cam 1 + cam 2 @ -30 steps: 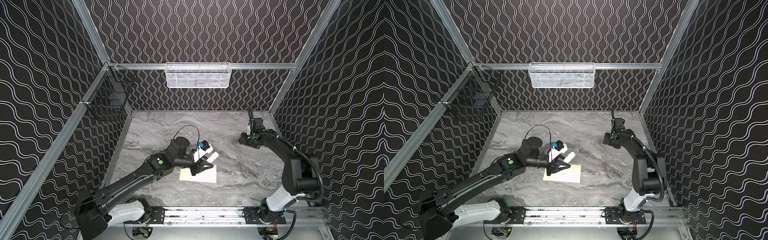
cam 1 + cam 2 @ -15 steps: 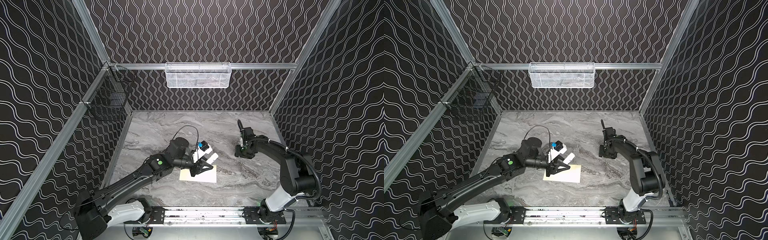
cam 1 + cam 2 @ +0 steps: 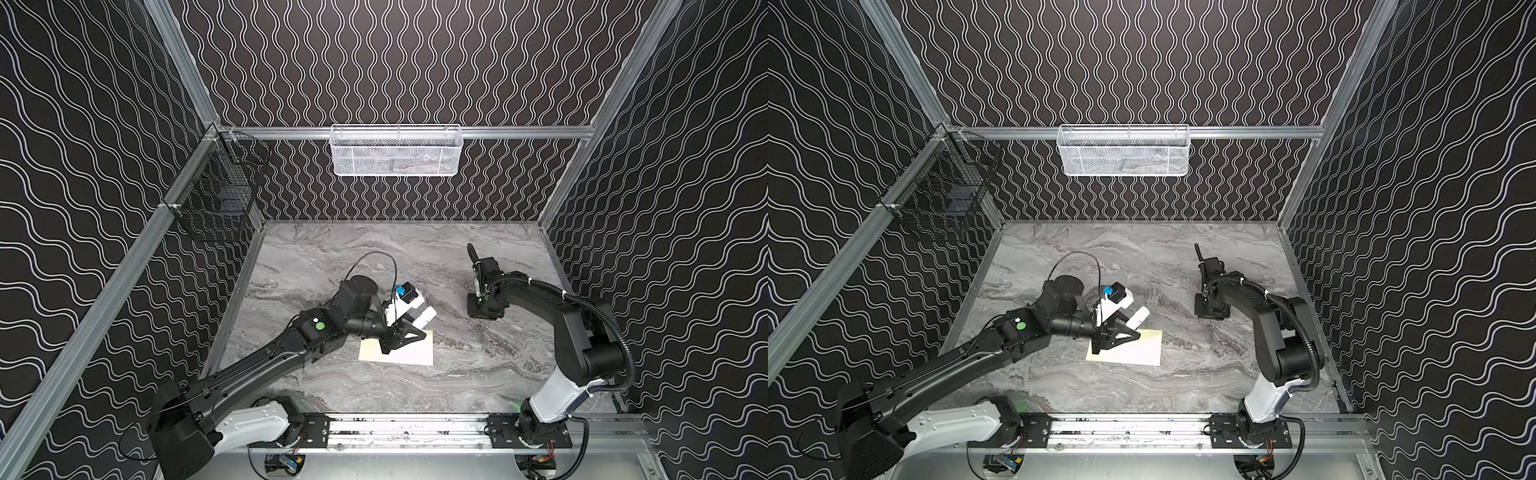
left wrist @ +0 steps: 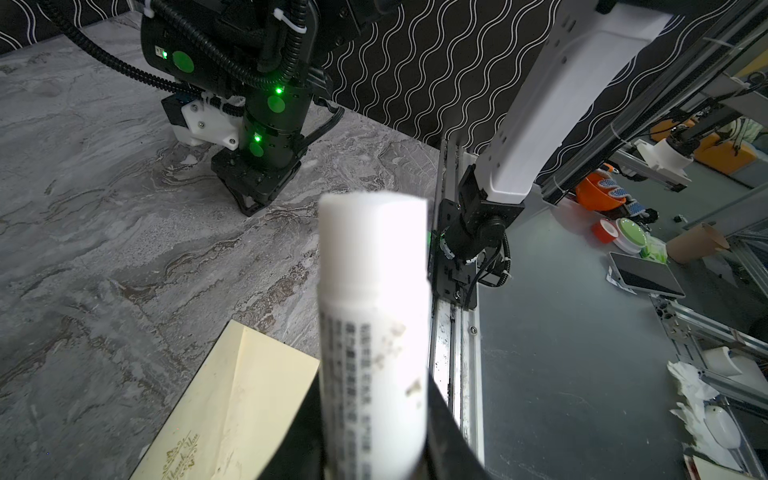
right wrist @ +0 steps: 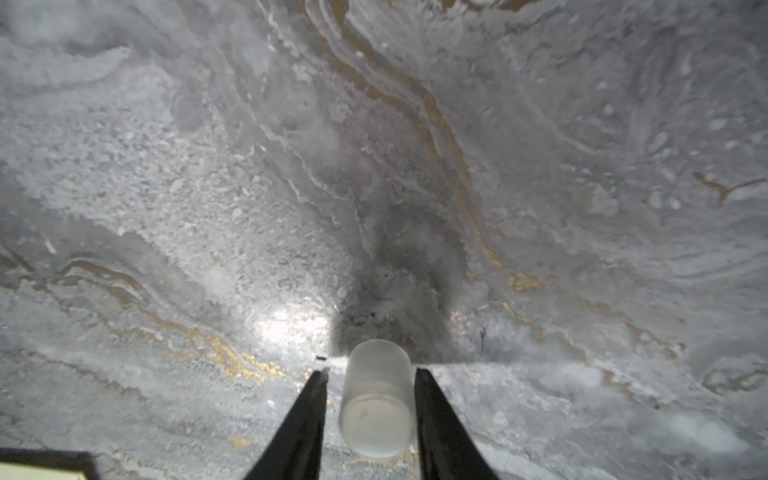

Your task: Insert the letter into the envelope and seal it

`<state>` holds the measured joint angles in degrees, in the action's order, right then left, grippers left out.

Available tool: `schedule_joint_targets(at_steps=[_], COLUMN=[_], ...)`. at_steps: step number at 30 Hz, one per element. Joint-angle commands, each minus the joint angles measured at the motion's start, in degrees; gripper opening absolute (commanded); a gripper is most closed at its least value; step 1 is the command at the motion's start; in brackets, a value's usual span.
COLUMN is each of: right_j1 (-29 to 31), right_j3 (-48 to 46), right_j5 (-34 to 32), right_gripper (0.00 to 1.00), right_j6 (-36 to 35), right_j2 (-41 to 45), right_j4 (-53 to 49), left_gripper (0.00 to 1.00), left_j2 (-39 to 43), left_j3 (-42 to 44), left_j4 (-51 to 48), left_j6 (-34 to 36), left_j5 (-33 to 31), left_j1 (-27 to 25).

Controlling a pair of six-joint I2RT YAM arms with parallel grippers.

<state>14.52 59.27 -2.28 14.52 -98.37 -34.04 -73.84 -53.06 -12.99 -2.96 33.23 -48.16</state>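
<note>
A grey marbled table (image 3: 332, 257) fills the floor of a booth with black walls covered in wavy white lines. Two black and white robot arms reach in from a rail at the near edge. In both top views the left arm (image 3: 266, 361) stretches toward the middle and the right arm (image 3: 569, 328) bends down at the right. A white mesh basket (image 3: 397, 151) hangs on the back rail and a black wire basket (image 3: 220, 195) hangs at the back left corner. The envelope (image 3: 415, 356), pale cream, lies flat on the table near the front middle, directly below the left claw (image 3: 405, 336). The left wrist view shows gold "Thank You" lettering on it (image 4: 232, 395). The left claw is clamped on a white glue stick (image 3: 424, 318), which slants over the envelope's far edge. The stick has small grey print on its side (image 4: 374, 332). The right claw (image 5: 371, 376) points down at the table, well apart from the envelope. Its two black fingers (image 5: 311, 415) stand apart on either side of a small frosted cap (image 5: 376, 399) standing upright on the table. A sliver of table shows between one finger and the cap.
</note>
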Motion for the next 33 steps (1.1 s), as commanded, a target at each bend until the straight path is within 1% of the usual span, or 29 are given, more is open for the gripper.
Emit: schedule_joint_targets(at_steps=[1,11,18,21,26,33], right_j1=[0.3,0.9,1.6,2.7,3.9,5.5], right_j3=[0.1,1.0,1.2,1.0,-0.3,-1.5], right_j5=[-0.5,-0.8,0.6,2.5,9.2,22.2], right_gripper=[0.34,0.31,0.28,0.27,0.25,0.22], right_j6=[0.8,0.8,0.4,0.2,0.0,-2.0], right_j2=[0.0,0.5,4.2,8.8,20.8,39.3], right_j4=[-0.2,-1.0,-2.8,-4.1,-6.4,-9.2], left_gripper=[0.0,0.0,0.0,0.0,0.0,0.0], left_j2=[0.3,0.2,0.1,-0.3,-2.2,-4.0], left_j3=[0.3,0.5,0.7,0.1,-3.3,-7.1], left_j4=[1.7,1.7,1.3,0.8,-3.1,-5.1], left_j6=[-0.4,-0.1,0.9,1.4,4.2,8.1], left_j5=[0.4,0.5,0.2,0.8,1.0,3.8], left_j1=[0.1,0.1,0.1,0.1,0.1,0.1])
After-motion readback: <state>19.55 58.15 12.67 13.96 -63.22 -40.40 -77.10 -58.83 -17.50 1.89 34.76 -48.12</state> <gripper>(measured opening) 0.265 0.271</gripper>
